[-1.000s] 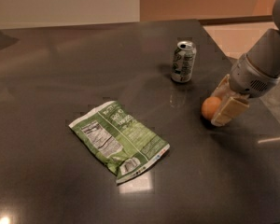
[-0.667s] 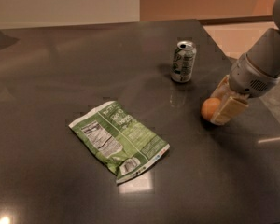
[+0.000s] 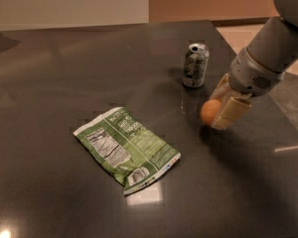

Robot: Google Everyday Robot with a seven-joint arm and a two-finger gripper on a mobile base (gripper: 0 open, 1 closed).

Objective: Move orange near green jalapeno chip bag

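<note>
Held jaws pinched on the orange (image 3: 209, 112), as far as could be judged: one pale finger across the fruit's near right side, the other behind it. Kept the fruit at the right of the dark table (image 3: 49, 192), on or barely above the surface; could not tell which. Found no long axis and no heading in it, being a smooth ball. Placed the gripper (image 3: 217, 112) at the end of a grey arm (image 3: 268, 53) reaching in from the upper right. Had a silver-green drink can (image 3: 195, 65) upright just behind the fruit, apart from it. Had the green jalapeno chip bag (image 3: 126, 148) well apart to the left and nearer the camera, flat, label panel up, long axis running from far left to near right.

Judged the grasp made and the carry just begun. Called next for a slight lift, a further sweep left and toward the camera clear of the can, then a set-down just beside the bag's right-hand edge, not on it.
</note>
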